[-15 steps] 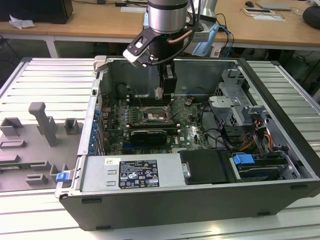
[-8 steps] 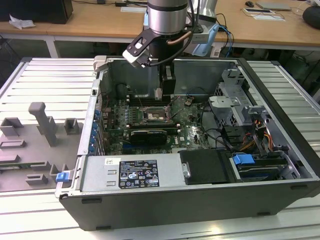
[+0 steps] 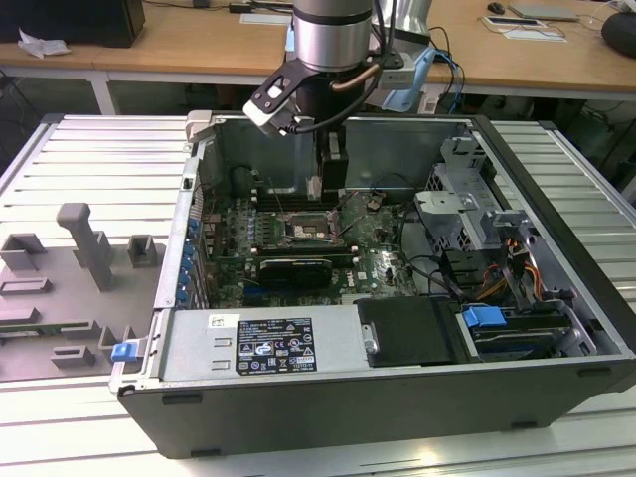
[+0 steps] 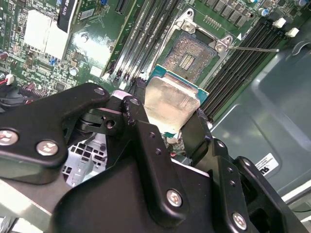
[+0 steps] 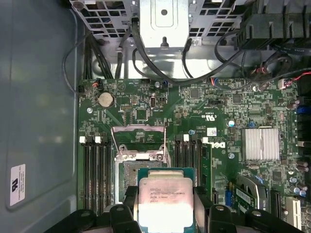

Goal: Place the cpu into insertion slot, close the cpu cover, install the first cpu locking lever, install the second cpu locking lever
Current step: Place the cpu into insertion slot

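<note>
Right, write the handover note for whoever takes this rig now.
Gripper: shut on the cpu, which it holds over the board close to the slot, not in it.
Slot: open, with its contacts bare.
Cover: swung up off the slot.
One lever stands free beside the slot.
Done: cpu is in the grip, near the slot.
Left: seat the cpu, close the cover, lock both levers.
</note>
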You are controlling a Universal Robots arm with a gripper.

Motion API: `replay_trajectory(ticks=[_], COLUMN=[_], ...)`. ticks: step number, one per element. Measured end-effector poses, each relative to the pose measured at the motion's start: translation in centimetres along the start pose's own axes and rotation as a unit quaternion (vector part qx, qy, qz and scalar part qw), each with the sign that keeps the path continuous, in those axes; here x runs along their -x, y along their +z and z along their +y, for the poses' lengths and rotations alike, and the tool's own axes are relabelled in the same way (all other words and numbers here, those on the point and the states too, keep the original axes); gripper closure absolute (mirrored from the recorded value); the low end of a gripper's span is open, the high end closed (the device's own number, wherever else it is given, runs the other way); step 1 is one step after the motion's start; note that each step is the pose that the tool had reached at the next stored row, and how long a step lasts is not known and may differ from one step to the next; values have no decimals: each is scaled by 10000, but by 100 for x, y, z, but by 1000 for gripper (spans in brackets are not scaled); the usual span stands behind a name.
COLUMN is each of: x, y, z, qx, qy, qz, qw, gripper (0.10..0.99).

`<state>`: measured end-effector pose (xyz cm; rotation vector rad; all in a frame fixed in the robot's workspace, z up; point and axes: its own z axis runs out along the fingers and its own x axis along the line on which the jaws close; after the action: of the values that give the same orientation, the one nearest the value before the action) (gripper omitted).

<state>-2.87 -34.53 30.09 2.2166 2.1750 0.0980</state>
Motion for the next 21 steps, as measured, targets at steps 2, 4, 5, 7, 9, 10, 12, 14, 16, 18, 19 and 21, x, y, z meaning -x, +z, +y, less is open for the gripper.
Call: replay_trajectory(ticks=[2, 4, 5, 7, 9, 10, 12, 14, 16, 18, 19, 21], x=[0, 0, 0, 1, 1, 1, 1, 2, 2, 3, 3, 1], y=[4, 14, 17, 27, 36, 40, 51, 72, 95, 114, 124, 151], z=[0, -1, -1, -2, -3, -3, -4, -5, -10, -19, -21, -24], qx=[-1, -5, -7, -12, -23, -25, -32, -40, -41, -43, -43, -49], qy=[14, 46, 57, 85, 113, 120, 138, 151, 142, 69, 31, -9], qz=[-1, -4, -4, -6, -9, -9, -10, -12, -11, -6, -3, -1], qw=[10000, 10000, 10000, 10000, 9999, 9999, 9999, 9999, 9999, 10000, 10000, 10000], gripper=[545, 545, 545, 545, 545, 545, 545, 545, 545, 545, 545, 545])
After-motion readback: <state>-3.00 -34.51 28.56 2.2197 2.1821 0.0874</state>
